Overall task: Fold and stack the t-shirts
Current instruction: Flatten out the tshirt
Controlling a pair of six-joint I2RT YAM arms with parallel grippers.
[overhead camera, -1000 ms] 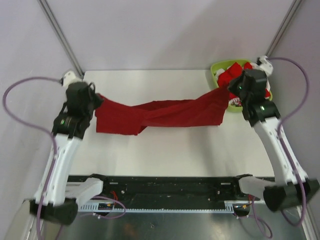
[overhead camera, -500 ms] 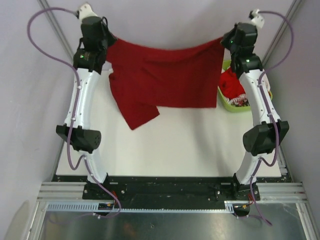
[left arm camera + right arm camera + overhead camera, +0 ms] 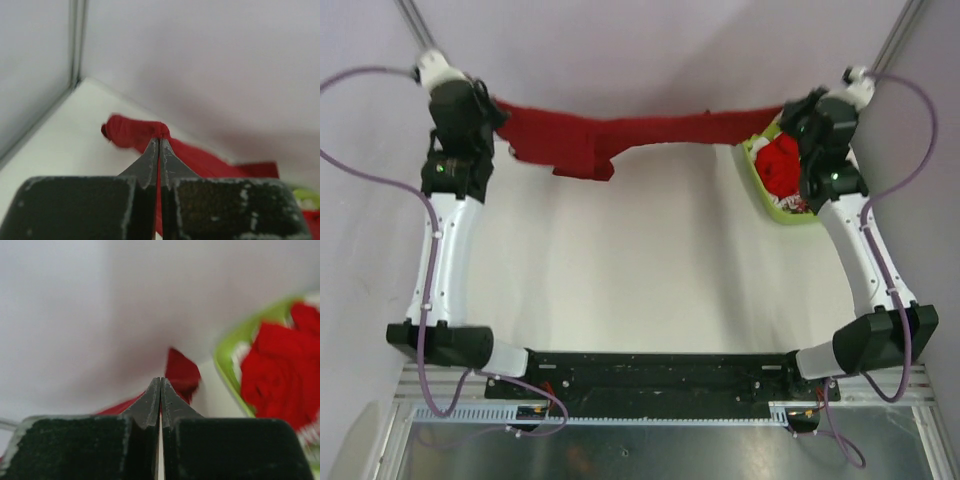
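A plain dark crimson t-shirt [image 3: 630,130] is stretched as a narrow band high over the white table [image 3: 640,260], with a fold hanging down left of centre. My left gripper [image 3: 498,108] is shut on its left end. In the left wrist view the fingertips [image 3: 159,141] pinch bunched crimson cloth [image 3: 130,132]. My right gripper [image 3: 782,118] is shut on the right end. There the right gripper [image 3: 160,380] holds crimson cloth [image 3: 182,371] that shows just past its tips. Brighter red t-shirts [image 3: 780,160] lie in the basket.
The lime-green basket [image 3: 757,172] stands at the table's far right, under the right wrist; its rim [image 3: 235,342] and red contents [image 3: 275,375] show in the right wrist view. Pale walls and metal corner posts close the back. Both arms reach far over the table's sides.
Half a second ago the shirt hung as a broad sheet held high. Both arms have since swung outward, and the shirt now forms a narrow band high over the table.
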